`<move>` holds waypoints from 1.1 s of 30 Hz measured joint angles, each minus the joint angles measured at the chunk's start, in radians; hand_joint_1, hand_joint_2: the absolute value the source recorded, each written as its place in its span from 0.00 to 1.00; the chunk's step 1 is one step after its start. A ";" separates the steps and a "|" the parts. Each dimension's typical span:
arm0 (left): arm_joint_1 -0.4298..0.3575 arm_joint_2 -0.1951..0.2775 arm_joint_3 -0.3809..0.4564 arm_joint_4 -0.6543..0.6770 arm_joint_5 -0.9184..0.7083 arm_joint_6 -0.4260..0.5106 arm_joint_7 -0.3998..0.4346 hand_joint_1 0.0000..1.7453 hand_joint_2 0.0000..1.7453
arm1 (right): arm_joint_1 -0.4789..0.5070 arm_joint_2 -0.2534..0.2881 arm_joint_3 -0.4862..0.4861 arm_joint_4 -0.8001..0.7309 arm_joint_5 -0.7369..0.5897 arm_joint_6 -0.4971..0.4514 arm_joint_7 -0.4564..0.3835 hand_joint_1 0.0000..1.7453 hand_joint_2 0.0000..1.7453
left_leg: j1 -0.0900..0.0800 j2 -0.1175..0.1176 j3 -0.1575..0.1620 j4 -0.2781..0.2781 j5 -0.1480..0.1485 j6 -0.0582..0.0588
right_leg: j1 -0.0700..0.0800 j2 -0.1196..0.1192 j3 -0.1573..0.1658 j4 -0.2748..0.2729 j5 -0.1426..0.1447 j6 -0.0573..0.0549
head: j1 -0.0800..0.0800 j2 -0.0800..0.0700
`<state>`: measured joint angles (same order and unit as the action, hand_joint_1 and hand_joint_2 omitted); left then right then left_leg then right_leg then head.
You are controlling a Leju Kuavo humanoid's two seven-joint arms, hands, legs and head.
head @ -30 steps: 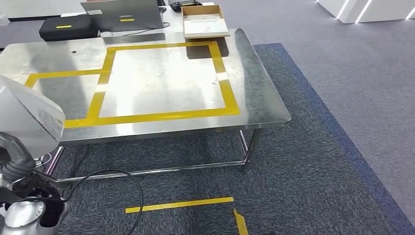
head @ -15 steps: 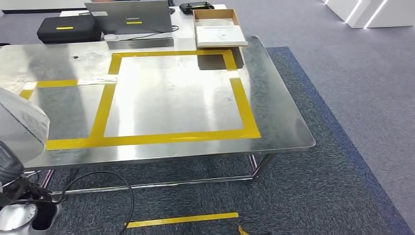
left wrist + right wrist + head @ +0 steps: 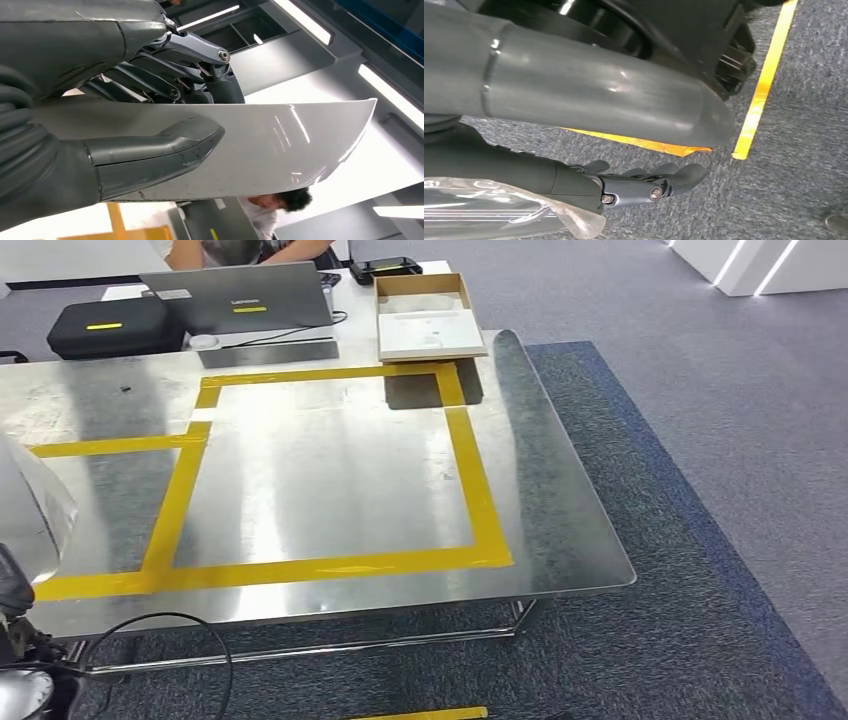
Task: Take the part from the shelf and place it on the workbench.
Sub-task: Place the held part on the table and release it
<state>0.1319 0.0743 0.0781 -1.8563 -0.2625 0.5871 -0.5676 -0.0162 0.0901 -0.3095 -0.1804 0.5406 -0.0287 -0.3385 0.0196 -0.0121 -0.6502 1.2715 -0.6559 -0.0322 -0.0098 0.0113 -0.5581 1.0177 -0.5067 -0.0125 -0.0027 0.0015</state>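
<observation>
My left hand [image 3: 150,125] grips a white, slightly curved sheet part [image 3: 280,145], its thumb pressed across the face and its dark fingers behind. In the head view the part [image 3: 30,510] shows as a pale panel at the left edge, over the near left corner of the steel workbench [image 3: 560,530]. A yellow tape square [image 3: 480,500] marks the bench top, and nothing lies inside it. My right hand [image 3: 634,185] hangs low over the carpet, fingers spread away from the thumb and holding nothing.
At the bench's far edge stand a laptop [image 3: 240,298], a black case [image 3: 105,325] and an open cardboard box [image 3: 428,315]. A person [image 3: 240,250] sits behind the laptop. A black cable [image 3: 160,625] loops on the carpet by the bench legs, near yellow floor tape [image 3: 420,713].
The whole head view has shifted: the camera has come closer to the workbench, which now lies lower and larger. The part stays in my left hand.
</observation>
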 joint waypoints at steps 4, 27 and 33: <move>0.018 0.014 0.033 0.016 -0.119 -0.006 0.073 1.00 1.00 | -0.001 0.000 -0.010 0.000 -0.001 0.001 -0.002 0.00 0.00 | -0.003 0.005 0.019 -0.198 0.171 0.007 | 0.001 0.002 0.036 0.003 -0.036 0.013 | 0.001 0.000; 0.006 0.107 0.307 0.360 -0.448 -0.042 0.210 1.00 1.00 | -0.002 0.000 -0.044 0.000 0.025 0.020 -0.006 0.00 0.00 | -0.002 0.008 0.008 -0.079 0.068 0.001 | 0.002 -0.003 -0.009 0.006 -0.007 0.001 | -0.006 0.000; -0.008 0.116 0.339 0.447 -0.452 -0.050 0.200 0.25 1.00 | -0.001 0.000 -0.046 0.000 0.027 0.021 -0.004 0.00 0.00 | -0.004 0.008 0.024 -0.128 0.144 0.012 | 0.011 -0.002 0.006 0.006 -0.016 -0.003 | -0.005 0.000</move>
<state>0.1236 0.1899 0.4175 -1.4093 -0.7146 0.5368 -0.3672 -0.0167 0.0904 -0.3556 -0.1808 0.5672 -0.0076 -0.3429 0.0151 -0.0040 -0.6259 1.1433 -0.5118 -0.0203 0.0015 0.0096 -0.5521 1.0236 -0.5226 -0.0158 -0.0077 0.0015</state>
